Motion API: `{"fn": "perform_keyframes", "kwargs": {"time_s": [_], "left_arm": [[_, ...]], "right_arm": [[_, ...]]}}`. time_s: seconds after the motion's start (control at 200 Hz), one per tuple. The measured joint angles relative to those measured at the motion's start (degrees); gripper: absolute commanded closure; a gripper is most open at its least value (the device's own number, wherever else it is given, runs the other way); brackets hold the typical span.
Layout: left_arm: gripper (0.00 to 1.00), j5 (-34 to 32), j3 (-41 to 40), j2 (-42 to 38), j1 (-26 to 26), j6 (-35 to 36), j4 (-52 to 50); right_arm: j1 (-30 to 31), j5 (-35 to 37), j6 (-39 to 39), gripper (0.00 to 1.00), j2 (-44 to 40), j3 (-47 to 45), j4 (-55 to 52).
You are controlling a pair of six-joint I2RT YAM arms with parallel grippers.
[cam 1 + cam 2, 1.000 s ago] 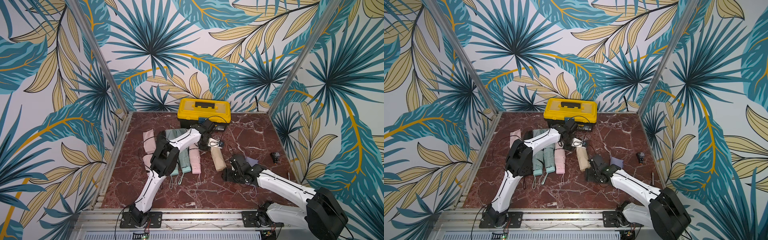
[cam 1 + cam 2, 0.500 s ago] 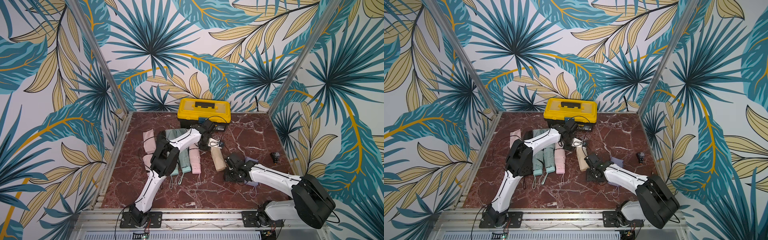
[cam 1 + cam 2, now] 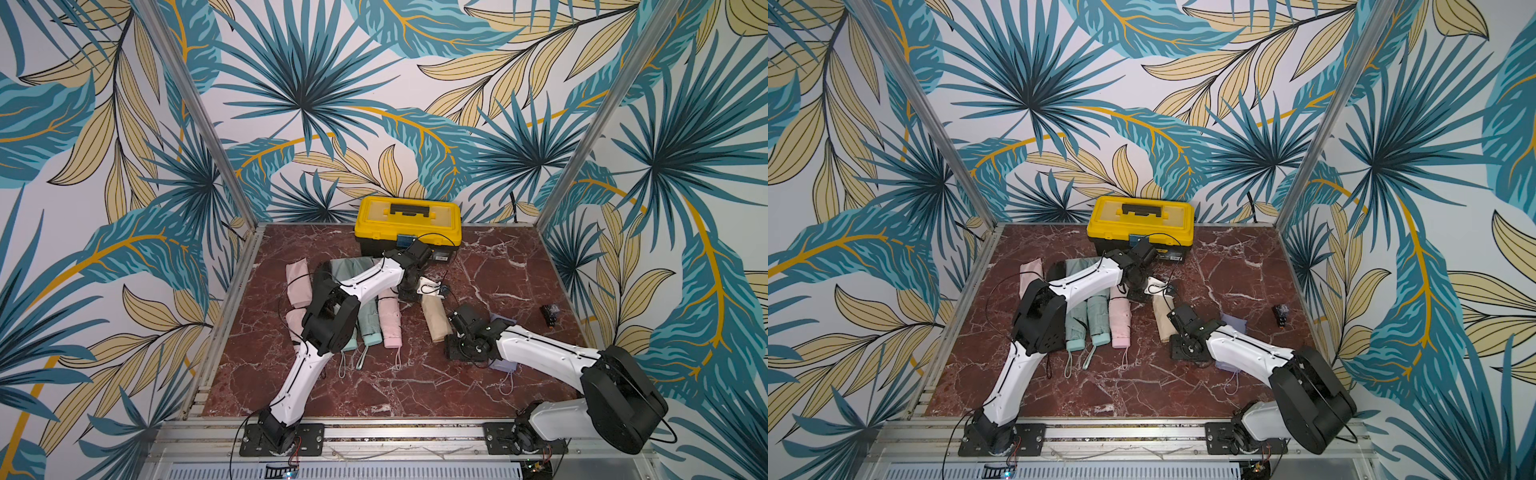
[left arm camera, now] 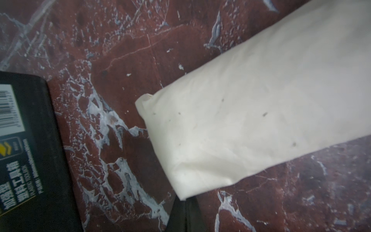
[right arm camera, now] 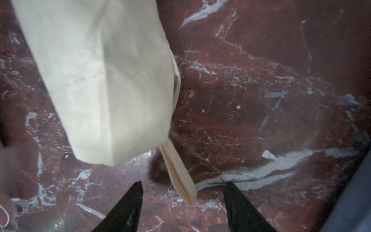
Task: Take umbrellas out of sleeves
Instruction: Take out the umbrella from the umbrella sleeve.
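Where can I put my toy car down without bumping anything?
Best spot: the bare marble strip at the front, between the front rail and the umbrellas. Also free: the back corner between the yellow toolbox and the right wall. Crowded: the middle, from the pink sleeves across to the beige sleeve.

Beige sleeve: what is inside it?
A ribbed beige strap pokes out of the open end of the beige sleeve in the right wrist view. The sleeve looks filled out, but its fabric covers whatever else is inside.
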Motion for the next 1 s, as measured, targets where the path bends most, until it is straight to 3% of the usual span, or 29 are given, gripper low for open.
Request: {"fn": "perform_keyframes", "kwargs": {"time_s": [0.18, 0.396, 0.551, 0.726, 0.881, 0.996], "left_arm": [[1.00, -0.26, 0.00, 0.00, -0.02, 0.11, 0.00], [1.00, -0.66, -0.02, 0.00, -0.07, 0.13, 0.02], [1.00, -0.83, -0.04, 0.00, -0.09, 0.13, 0.02], [1.00, -0.94, -0.31, 0.00, -0.13, 0.13, 0.04], [1.00, -1.09, -0.66, 0.00, -0.13, 0.11, 0.07], [1.00, -1.27, -0.66, 0.00, -0.13, 0.04, 0.07]], "right_arm": [[0.00, 0.02, -0.22, 0.42, 2.36, 2.05, -1.09], [0.17, 0.48, -1.27, 0.63, 7.39, 6.64, -4.31], [0.87, 2.05, -1.64, 0.65, 11.23, 10.10, -7.32], [1.55, 3.67, -1.29, 0.76, 11.74, 11.43, -9.84], [1.68, 4.22, -1.55, 1.00, 12.94, 12.31, -11.21], [1.73, 4.31, -1.27, 1.00, 13.07, 12.33, -11.39]]}}
